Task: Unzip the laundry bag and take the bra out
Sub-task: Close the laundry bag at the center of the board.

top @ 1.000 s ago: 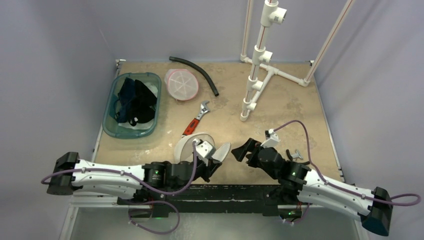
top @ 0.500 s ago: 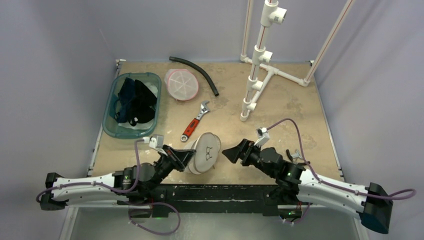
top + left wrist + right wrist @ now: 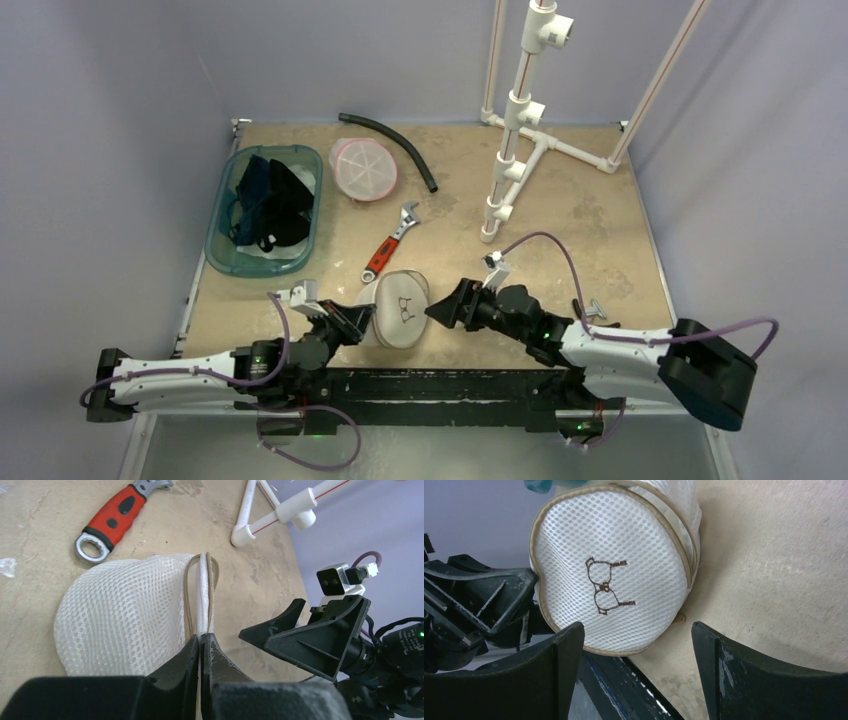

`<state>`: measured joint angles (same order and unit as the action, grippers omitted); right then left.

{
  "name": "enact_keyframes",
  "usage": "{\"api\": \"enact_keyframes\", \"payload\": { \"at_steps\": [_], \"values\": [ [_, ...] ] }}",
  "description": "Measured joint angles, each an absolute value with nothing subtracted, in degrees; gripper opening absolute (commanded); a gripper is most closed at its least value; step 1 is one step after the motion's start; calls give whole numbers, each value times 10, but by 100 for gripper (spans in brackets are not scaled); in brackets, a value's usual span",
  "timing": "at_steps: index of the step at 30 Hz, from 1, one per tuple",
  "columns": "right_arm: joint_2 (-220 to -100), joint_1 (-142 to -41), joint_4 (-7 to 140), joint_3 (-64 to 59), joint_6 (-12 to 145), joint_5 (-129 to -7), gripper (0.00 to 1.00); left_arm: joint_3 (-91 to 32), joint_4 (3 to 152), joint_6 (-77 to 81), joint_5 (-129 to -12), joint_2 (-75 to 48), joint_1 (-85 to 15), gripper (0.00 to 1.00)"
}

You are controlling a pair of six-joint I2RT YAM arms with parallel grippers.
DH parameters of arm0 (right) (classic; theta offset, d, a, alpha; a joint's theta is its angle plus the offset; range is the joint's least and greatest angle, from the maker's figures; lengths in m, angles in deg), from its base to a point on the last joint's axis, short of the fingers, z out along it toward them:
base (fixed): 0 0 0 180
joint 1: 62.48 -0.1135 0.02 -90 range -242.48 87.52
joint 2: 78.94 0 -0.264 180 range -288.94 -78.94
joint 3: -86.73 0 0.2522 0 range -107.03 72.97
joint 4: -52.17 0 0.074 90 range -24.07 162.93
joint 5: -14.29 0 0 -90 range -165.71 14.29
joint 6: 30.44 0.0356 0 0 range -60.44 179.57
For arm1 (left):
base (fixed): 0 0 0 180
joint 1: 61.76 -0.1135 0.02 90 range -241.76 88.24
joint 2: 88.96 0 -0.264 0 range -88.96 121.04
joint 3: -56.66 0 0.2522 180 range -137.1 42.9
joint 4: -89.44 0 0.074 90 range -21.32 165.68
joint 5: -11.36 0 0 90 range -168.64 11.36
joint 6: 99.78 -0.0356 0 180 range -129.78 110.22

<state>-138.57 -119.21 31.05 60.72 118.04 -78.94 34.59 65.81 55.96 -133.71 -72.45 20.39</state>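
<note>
At the near edge of the table (image 3: pixel 580 220), between the two arms, the laundry bag (image 3: pixel 397 308) stood propped on its rim, a round white mesh pouch edged in tan piping. Its flat face, stitched with a small brown drawing (image 3: pixel 605 586) of a bra, was turned towards the right arm. The bra itself could not be made out through the mesh.

The left gripper (image 3: pixel 360 318) was closed on the bag's side, its two fingers pinched together on the white band (image 3: pixel 203 590) that ran between the two lines of piping. Whether that band was the zip, and whether it stood open, could not be told.

The right gripper (image 3: pixel 440 308) was just beside the bag on the other side, its jaws spread wide with nothing between them. From the right wrist view, the bag's face filled the gap between the two fingers (image 3: pixel 569 650) but lay beyond them, apart from both.

Just behind the bag lay a wrench (image 3: pixel 390 243) with a red handle. Farther back on the left sat a teal bin (image 3: pixel 215 225) holding dark clothes (image 3: pixel 268 200), with a round pink-rimmed lid (image 3: pixel 364 168) beside it and a curved black hose (image 3: pixel 395 140) near the back edge. A white pipe stand (image 3: pixel 515 150) rose at the back right.
</note>
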Motion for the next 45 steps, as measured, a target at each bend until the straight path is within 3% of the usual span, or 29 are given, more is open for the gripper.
{"api": "enact_keyframes", "payload": {
  "at_steps": [9, 25, 36, 45],
  "values": [
    [-1540, -1190, 216, 584, 1195, -733, 75, 352, 649, 572, -1403, -726, 204, 0],
    [-1703, -1174, 133, 503, 1211, -686, 53, 352, 608, 623, -1473, -689, 204, 0],
    [-1718, -1172, 139, 498, 1211, -681, 53, 350, 540, 720, -1487, -652, 204, 0],
    [-1704, -1172, 151, 494, 1209, -668, 59, 349, 483, 792, -1494, -622, 204, 0]
  ]
}}
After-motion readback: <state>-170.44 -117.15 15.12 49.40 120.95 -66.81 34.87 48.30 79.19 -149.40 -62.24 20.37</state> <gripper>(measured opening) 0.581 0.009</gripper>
